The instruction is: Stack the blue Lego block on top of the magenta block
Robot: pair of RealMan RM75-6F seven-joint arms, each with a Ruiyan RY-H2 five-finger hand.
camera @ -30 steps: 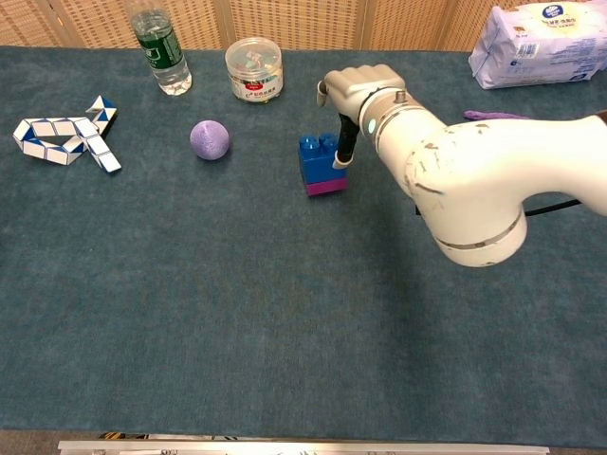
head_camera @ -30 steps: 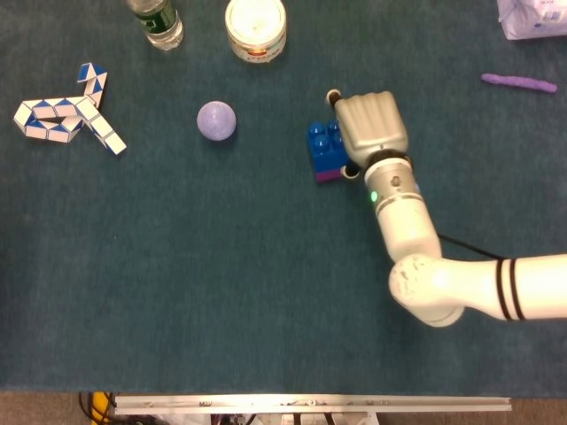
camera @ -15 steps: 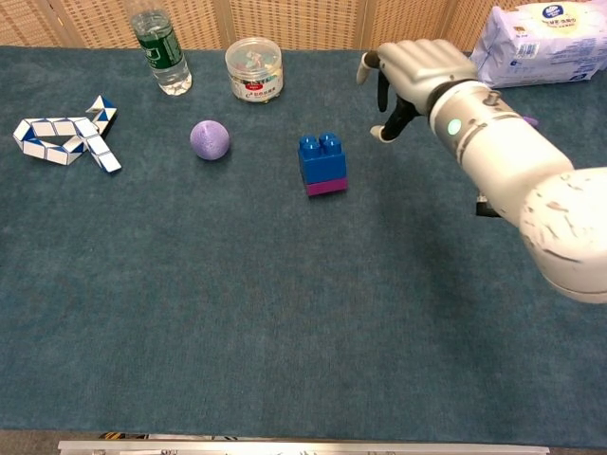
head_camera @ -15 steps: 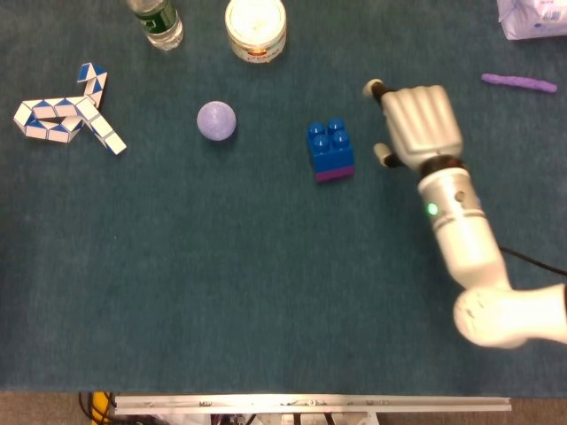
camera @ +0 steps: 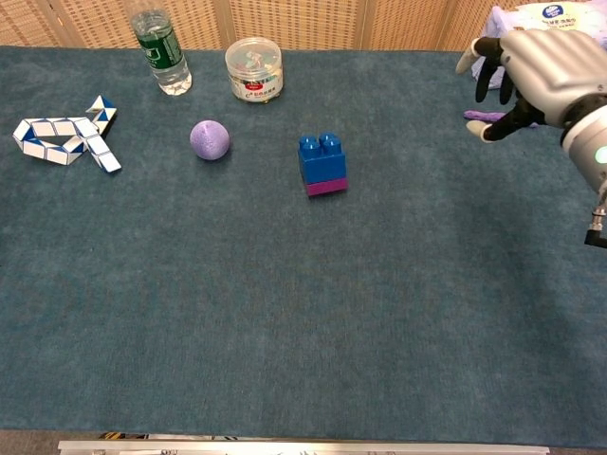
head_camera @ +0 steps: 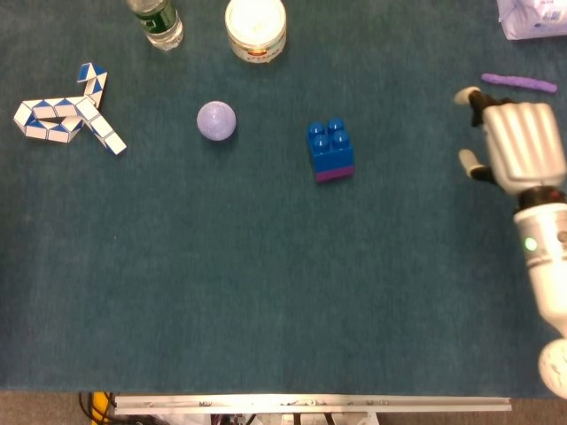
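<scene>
A blue studded Lego block sits squarely atop a flat magenta block mid-worktop. The right hand (empty, fingers apart) hovers well apart toward the right edge; the left hand is unseen.

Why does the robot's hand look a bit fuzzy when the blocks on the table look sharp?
Head view: the right hand is soft-edged, probably motion blur, while the blue Lego block on the magenta block is crisp. Chest view: the hand is slightly smeared too; lighting is even, with only faint shadows beside the blocks.
</scene>
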